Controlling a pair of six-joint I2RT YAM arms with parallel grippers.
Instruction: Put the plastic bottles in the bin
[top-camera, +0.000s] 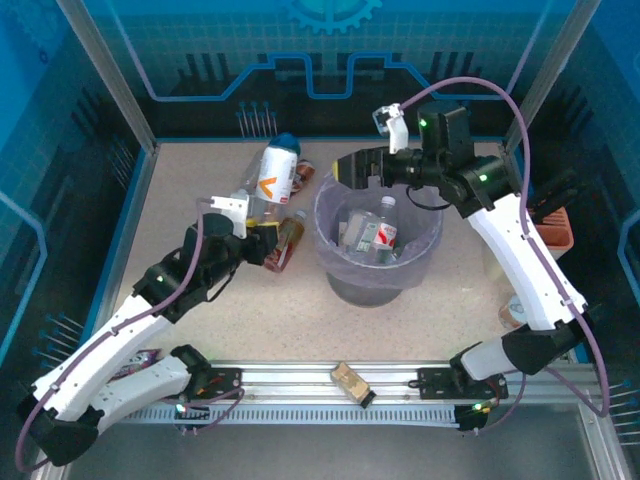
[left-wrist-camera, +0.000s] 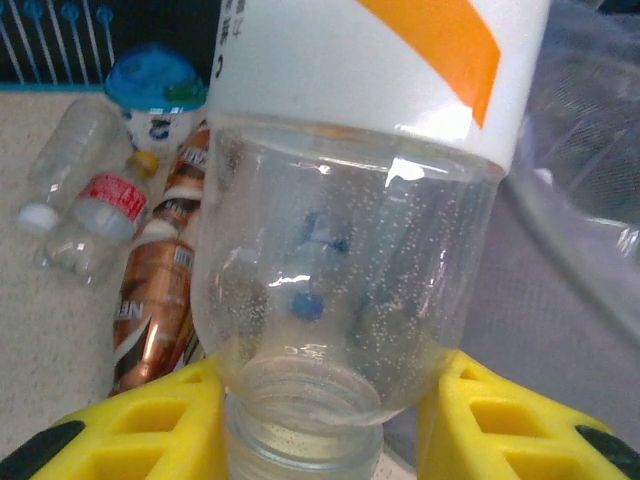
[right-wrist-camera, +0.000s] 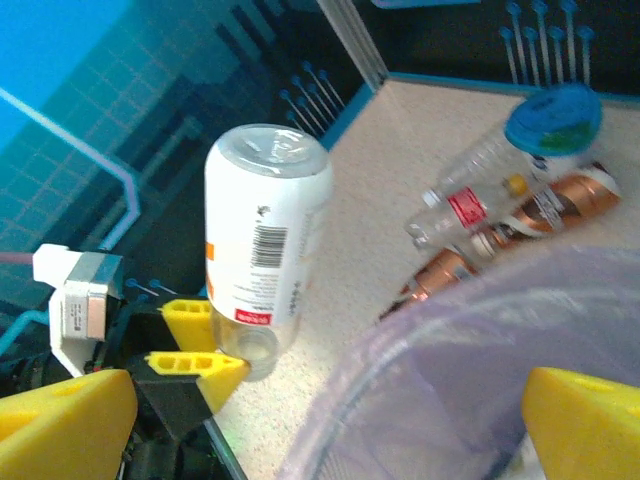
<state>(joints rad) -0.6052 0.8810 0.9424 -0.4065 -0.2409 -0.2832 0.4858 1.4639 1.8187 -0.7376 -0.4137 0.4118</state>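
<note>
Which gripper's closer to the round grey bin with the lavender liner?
Right. The right gripper hangs open over the bin's far-left rim; the left gripper is left of it, gripping a white-labelled clear plastic bottle by its neck.

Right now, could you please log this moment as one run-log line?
left jaws: shut on white-labelled bottle neck | right jaws: open over bin | in bin: clear bottles | table: copper bottles remaining

White arm shells (top-camera: 520, 255), black joints (top-camera: 175, 290), yellow ribbed fingers (left-wrist-camera: 130, 420), mauve cables (top-camera: 468, 80), green status lights (top-camera: 422, 123)
</note>
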